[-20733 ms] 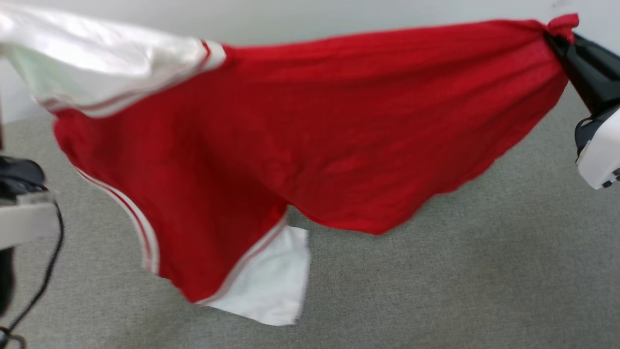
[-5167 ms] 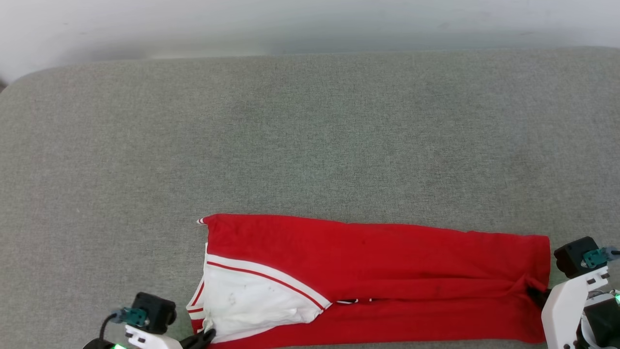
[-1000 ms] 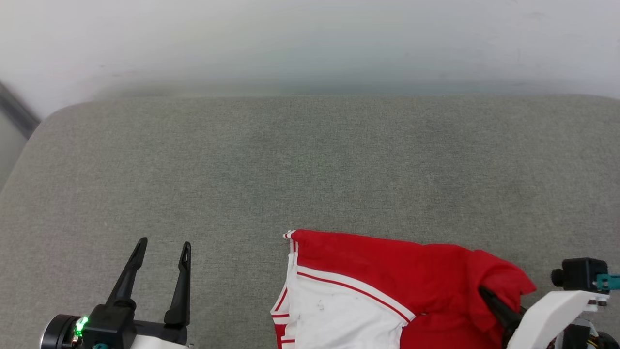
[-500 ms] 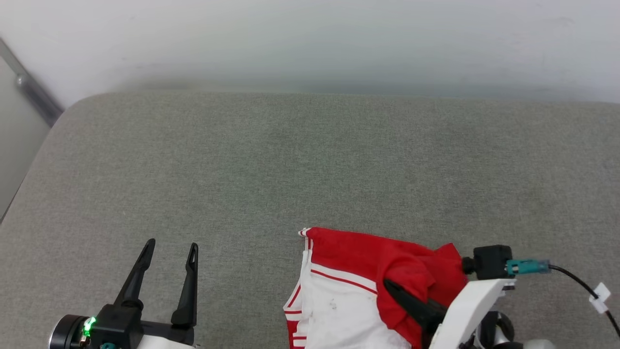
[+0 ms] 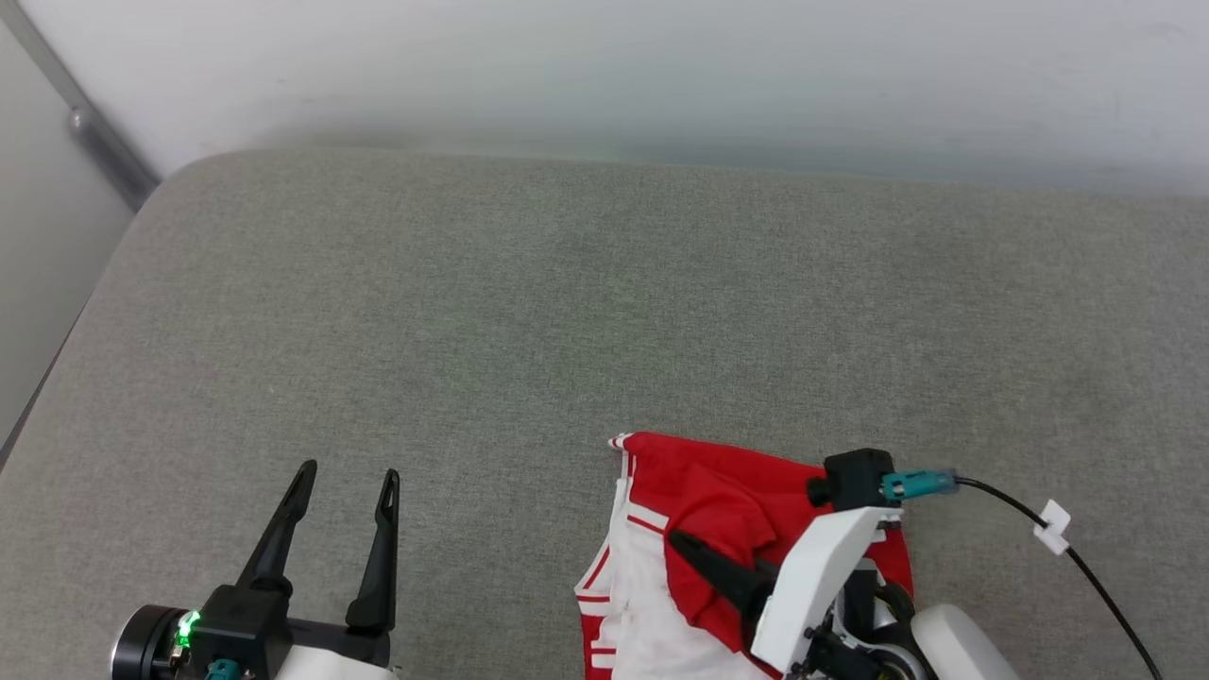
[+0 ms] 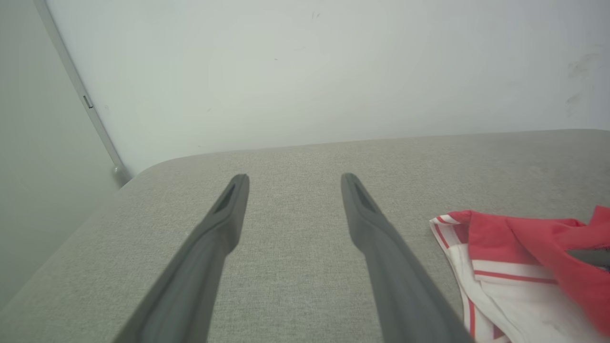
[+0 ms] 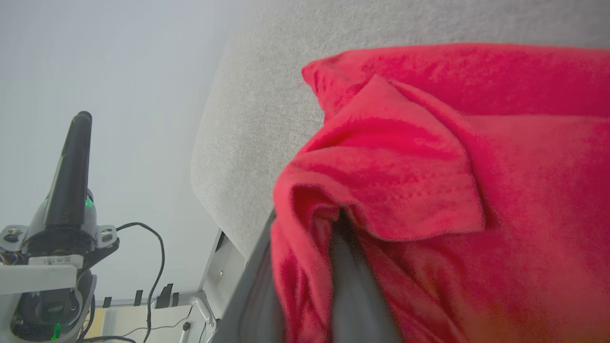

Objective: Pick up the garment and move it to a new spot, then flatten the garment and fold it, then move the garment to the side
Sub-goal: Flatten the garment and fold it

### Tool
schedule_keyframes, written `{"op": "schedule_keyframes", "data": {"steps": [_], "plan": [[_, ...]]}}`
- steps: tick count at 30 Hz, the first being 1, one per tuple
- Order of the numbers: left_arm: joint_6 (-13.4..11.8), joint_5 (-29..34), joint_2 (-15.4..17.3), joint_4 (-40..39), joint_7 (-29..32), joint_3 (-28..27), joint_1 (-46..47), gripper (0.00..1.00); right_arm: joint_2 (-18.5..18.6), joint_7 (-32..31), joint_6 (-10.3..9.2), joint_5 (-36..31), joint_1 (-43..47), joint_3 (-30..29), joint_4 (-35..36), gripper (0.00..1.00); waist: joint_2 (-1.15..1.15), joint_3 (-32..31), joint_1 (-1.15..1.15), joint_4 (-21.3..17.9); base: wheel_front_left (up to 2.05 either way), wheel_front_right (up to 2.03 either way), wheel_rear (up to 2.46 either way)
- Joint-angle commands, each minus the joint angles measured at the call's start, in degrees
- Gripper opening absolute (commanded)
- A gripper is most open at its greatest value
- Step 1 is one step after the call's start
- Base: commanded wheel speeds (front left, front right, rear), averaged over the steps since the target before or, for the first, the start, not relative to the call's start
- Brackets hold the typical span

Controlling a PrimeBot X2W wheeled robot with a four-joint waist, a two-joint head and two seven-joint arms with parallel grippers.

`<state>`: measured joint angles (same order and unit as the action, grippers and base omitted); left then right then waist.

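Observation:
The garment (image 5: 718, 477), red with a white sleeve (image 5: 642, 590) and striped trim, lies at the near edge of the grey padded surface (image 5: 567, 312). My right gripper (image 5: 688, 551) is starting to open at the garment's red end, which is doubled over the sleeve. In the right wrist view the red cloth (image 7: 429, 143) drapes over my right gripper (image 7: 305, 238) and between its fingers. My left gripper (image 5: 348, 472) stands open to the garment's left, apart from it. In the left wrist view the left gripper (image 6: 294, 177) holds nothing, and the garment (image 6: 500, 233) lies to its right. The print is hidden.
A pale wall backs the surface. The surface's rounded left edge (image 5: 94, 302) drops beside a metal strip (image 5: 104, 151). A black cable with a white tag (image 5: 1053, 524) trails from the right wrist camera. Bare grey fabric stretches beyond the garment.
My right gripper has carried the red end leftward, over the white sleeve, so the garment looks shorter. The head camera has shifted. The left gripper has opened.

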<state>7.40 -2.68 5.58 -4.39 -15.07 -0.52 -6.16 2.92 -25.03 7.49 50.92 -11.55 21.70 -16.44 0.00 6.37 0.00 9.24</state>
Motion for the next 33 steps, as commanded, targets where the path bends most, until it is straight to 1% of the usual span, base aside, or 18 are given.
{"op": "schedule_keyframes", "data": {"steps": [1,5,9,12,15,16,17,21,23,27,31,33], "plan": [[0.0,0.0,0.1,0.2,-0.1,0.1,0.4,1.00,-0.1,0.3,0.01,0.6,-1.7,1.8,-1.1,1.00,0.00,-0.1,0.00,0.3,0.00,0.00,0.00],[0.1,-0.2,0.3,0.3,-0.1,0.0,0.2,1.00,-0.1,1.1,0.00,2.5,-2.9,4.4,-1.8,1.00,0.00,-0.4,0.00,0.3,0.00,0.00,0.00],[0.1,-0.1,0.5,0.4,-0.1,-0.4,-0.2,1.00,-0.1,1.8,0.00,5.4,-4.0,7.3,-0.6,1.00,0.00,-1.0,0.00,-0.1,0.00,0.00,0.00],[0.1,0.1,0.4,0.5,-0.1,-0.5,-0.5,1.00,0.0,1.9,0.00,4.6,-5.0,8.2,0.4,1.00,0.00,-1.4,0.00,-0.8,0.00,0.00,0.00],[0.1,0.2,0.5,0.3,-0.1,-0.5,-0.5,1.00,0.0,2.2,0.00,-0.1,-6.1,5.5,1.0,1.00,0.00,-2.0,0.00,-2.0,0.00,0.00,0.00],[0.1,0.2,0.5,0.2,-0.1,-0.7,-0.5,1.00,0.0,2.4,0.00,-9.2,-7.2,1.9,2.2,1.00,0.00,-2.2,0.00,-3.0,0.00,0.00,0.00],[0.1,0.1,0.5,0.1,-0.1,-0.7,-0.4,1.00,0.2,2.5,0.00,-12.7,-7.4,0.5,3.0,1.00,0.00,-2.2,0.00,-3.3,0.00,0.00,0.00],[0.0,0.1,0.3,-0.3,-0.1,-0.8,0.0,1.00,4.6,4.3,-0.01,-25.9,-7.8,-3.8,7.0,1.00,0.00,-1.9,0.00,-4.6,0.00,0.00,0.00],[0.0,0.1,0.2,-0.4,-0.1,-0.9,0.2,1.00,6.7,6.2,0.00,-31.1,-7.6,-6.4,8.9,1.00,0.00,-1.7,0.00,-5.2,0.00,0.00,0.00],[0.0,-0.1,0.0,-0.6,-0.1,-1.0,0.4,1.00,10.1,11.0,-0.02,-37.4,-5.9,-12.0,11.5,1.00,0.00,-1.4,0.00,-6.2,0.00,0.00,0.00],[0.0,-0.1,-0.1,-0.7,-0.1,-1.0,0.6,1.00,11.2,16.1,0.00,-38.4,-3.3,-17.0,13.0,1.00,0.00,-1.5,0.00,-6.9,0.00,0.00,0.00],[0.1,-0.4,-0.2,-0.6,-0.1,-1.0,0.5,1.00,12.6,18.8,-0.01,-40.0,-1.6,-18.4,14.2,1.00,0.00,-1.5,0.00,-7.2,0.00,0.00,0.00]]}}
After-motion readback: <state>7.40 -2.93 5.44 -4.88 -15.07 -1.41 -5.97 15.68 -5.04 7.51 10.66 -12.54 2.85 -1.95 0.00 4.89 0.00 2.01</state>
